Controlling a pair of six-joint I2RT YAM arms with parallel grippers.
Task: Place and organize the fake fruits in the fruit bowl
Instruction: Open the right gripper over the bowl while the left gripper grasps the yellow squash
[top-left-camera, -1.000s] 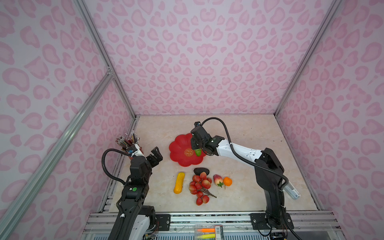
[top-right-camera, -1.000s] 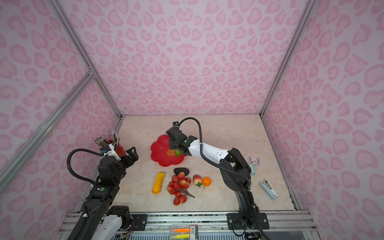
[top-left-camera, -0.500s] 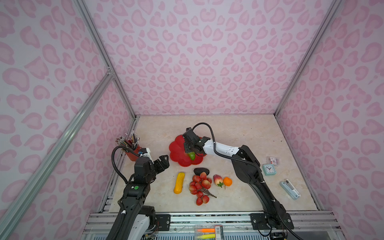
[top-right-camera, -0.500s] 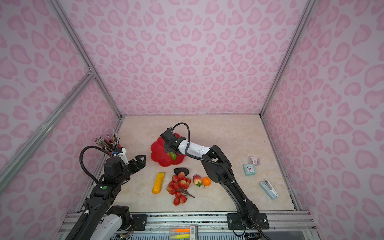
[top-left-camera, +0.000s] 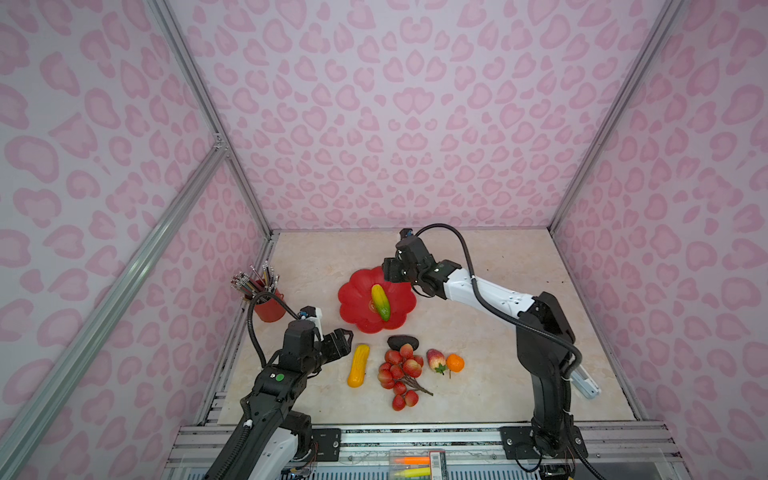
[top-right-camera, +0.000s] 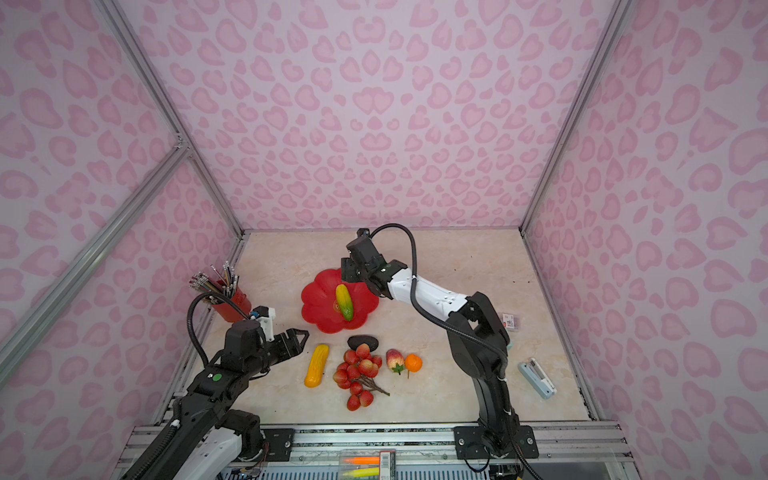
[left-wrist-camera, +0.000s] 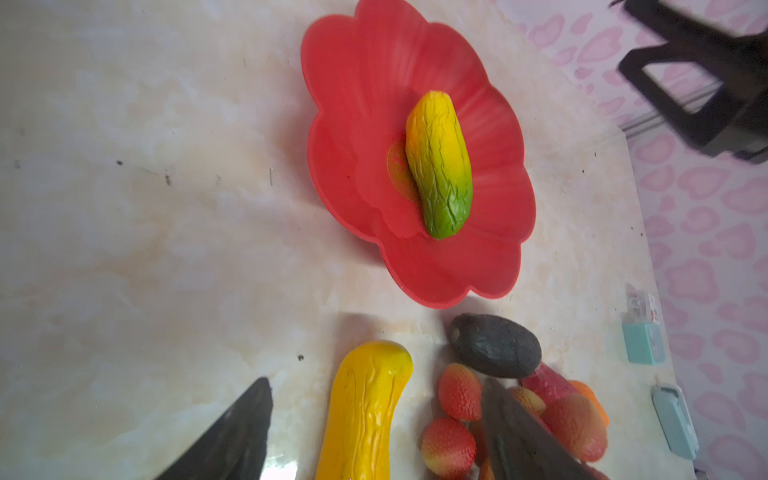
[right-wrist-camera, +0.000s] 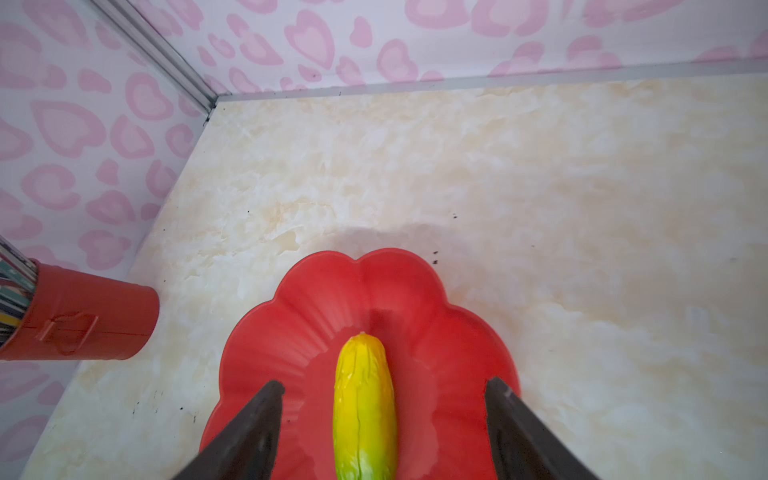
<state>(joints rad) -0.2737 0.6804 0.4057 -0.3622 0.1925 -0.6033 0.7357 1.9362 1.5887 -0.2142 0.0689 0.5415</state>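
— Let go since a second ago, over at the right gripper (right-wrist-camera: 384, 384): spread wide now, gripping nothing, touching nothing.
— And where for the yellow-green oblong fruit (top-left-camera: 380, 301)?
— Down in the fruit bowl (top-left-camera: 353, 291), lying across the gold emblem (left-wrist-camera: 397, 166), below the gripper and clear of both fingers (right-wrist-camera: 249, 428).
— Left gripper (top-left-camera: 347, 343)?
— Swung down from beside the pencil cup (top-left-camera: 269, 307); parted, empty, just beside the far end of the yellow-orange oblong fruit (top-left-camera: 359, 365).

Both top views look steeply down from the front. Both close wrist cameras share the glossy red scalloped dish (left-wrist-camera: 361, 83).
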